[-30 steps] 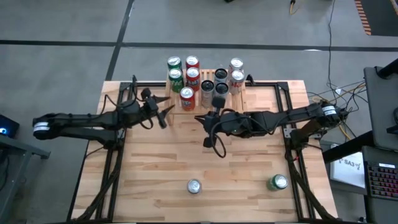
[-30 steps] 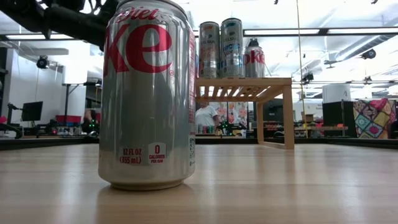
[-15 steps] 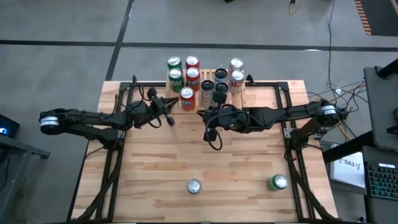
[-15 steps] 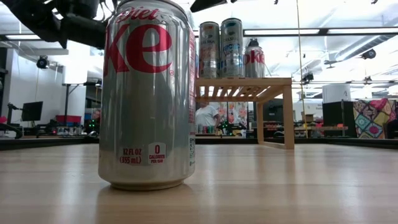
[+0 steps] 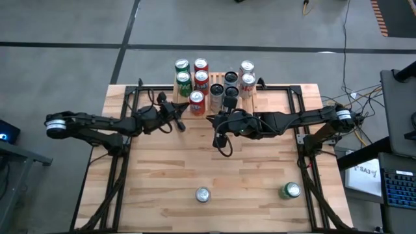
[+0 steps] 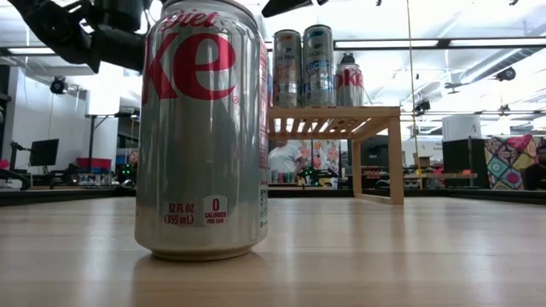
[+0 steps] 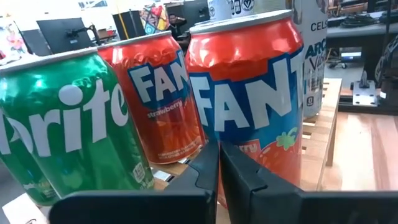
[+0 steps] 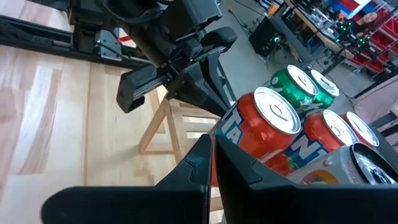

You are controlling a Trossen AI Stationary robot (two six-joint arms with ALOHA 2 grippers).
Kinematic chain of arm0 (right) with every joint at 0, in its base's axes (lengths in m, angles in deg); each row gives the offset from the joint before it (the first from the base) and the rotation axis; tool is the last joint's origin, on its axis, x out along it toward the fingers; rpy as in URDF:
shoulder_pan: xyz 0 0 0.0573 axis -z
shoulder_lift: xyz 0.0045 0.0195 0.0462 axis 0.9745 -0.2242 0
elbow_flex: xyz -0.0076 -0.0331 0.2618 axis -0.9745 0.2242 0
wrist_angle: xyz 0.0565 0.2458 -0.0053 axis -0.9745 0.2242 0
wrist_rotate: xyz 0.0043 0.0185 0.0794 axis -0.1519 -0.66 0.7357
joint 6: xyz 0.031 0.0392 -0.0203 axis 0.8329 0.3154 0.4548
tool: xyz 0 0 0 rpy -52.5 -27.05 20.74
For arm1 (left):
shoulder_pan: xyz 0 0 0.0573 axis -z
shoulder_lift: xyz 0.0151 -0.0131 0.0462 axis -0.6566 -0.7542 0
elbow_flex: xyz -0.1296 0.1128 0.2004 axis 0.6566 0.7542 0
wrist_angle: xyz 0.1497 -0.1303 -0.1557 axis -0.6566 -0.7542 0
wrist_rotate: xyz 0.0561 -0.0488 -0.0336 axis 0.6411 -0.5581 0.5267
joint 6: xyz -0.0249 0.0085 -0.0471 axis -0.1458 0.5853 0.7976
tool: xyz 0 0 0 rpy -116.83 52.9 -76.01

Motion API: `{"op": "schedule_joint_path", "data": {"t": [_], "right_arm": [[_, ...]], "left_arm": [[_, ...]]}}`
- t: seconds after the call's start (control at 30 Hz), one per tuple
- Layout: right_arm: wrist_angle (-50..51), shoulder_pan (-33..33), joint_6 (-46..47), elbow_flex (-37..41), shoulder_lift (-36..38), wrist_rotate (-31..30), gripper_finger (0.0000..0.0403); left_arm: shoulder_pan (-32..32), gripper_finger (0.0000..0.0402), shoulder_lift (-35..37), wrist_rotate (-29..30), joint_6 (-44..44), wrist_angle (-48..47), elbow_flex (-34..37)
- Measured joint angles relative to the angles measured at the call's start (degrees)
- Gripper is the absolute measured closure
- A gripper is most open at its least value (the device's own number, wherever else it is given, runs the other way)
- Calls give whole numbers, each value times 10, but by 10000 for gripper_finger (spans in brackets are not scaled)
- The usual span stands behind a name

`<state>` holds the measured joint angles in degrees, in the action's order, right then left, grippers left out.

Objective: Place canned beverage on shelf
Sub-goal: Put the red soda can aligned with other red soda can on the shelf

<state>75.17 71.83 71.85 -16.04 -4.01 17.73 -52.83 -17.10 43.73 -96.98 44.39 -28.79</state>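
The shelf (image 5: 255, 91) stands at the table's far edge with several cans upright on its slats. A red Fanta can (image 5: 195, 103) stands at the shelf's near left corner. My left gripper (image 5: 182, 123) is shut and level, its tips right before that can's side (image 7: 249, 106). My right gripper (image 5: 214, 122), also shut, hovers just near of the shelf's middle and holds nothing. A silver Diet Coke can (image 5: 203, 194) and a green can (image 5: 290, 190) stand upright on the table near its front edge. My left gripper's shut fingertips (image 8: 219, 102) come level from the table's left at the lower side of the red Fanta can (image 8: 239, 127). I cannot tell whether they touch it. The can stands upright on the shelf.
Behind the Fanta can stand a strawberry Fanta can (image 7: 158, 93) and a Sprite can (image 7: 68, 124). Silver and dark cans (image 5: 231, 88) fill the shelf's middle and right. The Diet Coke can (image 6: 203, 128) looms before the low camera. Bare wood lies mid-table.
My left gripper has moved toward the table's right edge, up to the shelf's near left corner, and its fingers have shut with nothing between them. The near Fanta can has shifted slightly to the right; the other cans have kept their places.
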Motion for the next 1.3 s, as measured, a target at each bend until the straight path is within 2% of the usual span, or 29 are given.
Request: {"op": "schedule_joint_path", "data": {"t": [0.3,0.67,1.3], "right_arm": [[-1,0,19,0,0,0,394],[-1,0,39,0,0,0,394],[7,0,90,-17,0,0,394]], "left_arm": [[1,400,-13,-23,40,5,0],[1,400,-16,-66,40,35,0],[1,400,-38,-81,49,44,-1]]}}
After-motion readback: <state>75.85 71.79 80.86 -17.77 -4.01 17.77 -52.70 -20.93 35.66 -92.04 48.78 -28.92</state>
